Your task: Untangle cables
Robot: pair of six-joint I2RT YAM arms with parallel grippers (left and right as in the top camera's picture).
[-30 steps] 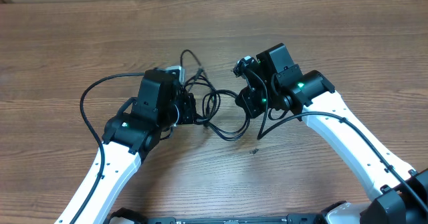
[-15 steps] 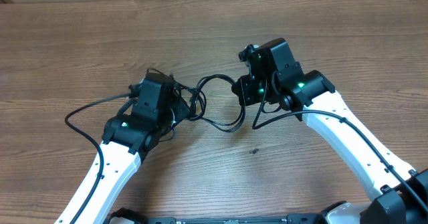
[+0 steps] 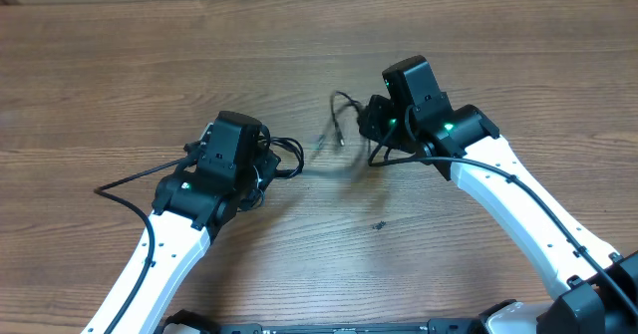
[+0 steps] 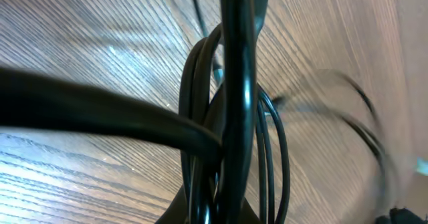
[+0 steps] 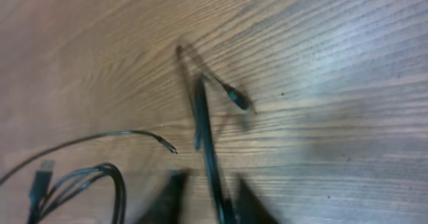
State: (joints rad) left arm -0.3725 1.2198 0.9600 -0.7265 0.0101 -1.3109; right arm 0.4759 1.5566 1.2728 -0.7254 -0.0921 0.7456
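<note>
While my left gripper (image 3: 269, 165) is clamped tight on a looped bunch of the cables (image 3: 290, 153), my right gripper (image 5: 212, 200) has its fingers (image 5: 175, 196) parted. One blurred strand (image 5: 206, 137) runs up between them, and I cannot tell whether it touches either finger. Just beyond that strand a small plug (image 5: 239, 99) hangs above the wooden table (image 3: 299, 35), and a second loose end (image 5: 167, 146) curls near it. Seen from overhead, the bunch sits at my left gripper, a thin wire arcs just beside my right gripper, and the two grippers are apart.
</note>
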